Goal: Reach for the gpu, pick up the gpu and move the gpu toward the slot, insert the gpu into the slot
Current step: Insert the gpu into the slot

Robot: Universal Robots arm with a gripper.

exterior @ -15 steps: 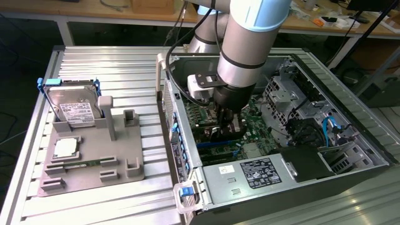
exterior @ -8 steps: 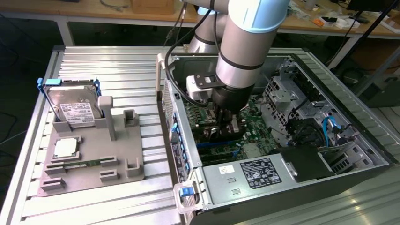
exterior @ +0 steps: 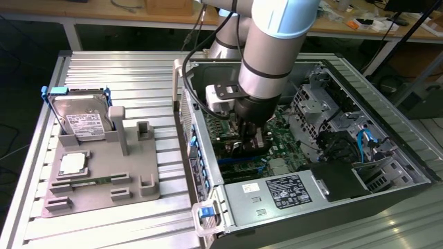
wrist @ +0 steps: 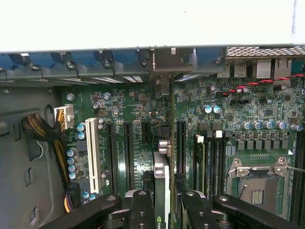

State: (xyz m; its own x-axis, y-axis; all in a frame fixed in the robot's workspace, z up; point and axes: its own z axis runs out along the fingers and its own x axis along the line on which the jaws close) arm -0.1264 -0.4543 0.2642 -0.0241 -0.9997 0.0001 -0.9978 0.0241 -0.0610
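Two jaws clamp one gpu over one motherboard.

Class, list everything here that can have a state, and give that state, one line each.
computer case: open, insides exposed.
gripper: shut on the gpu.
gpu: held edge-on over the motherboard slots; whether seated cannot be told.
hard drive: upright in the grey holder.
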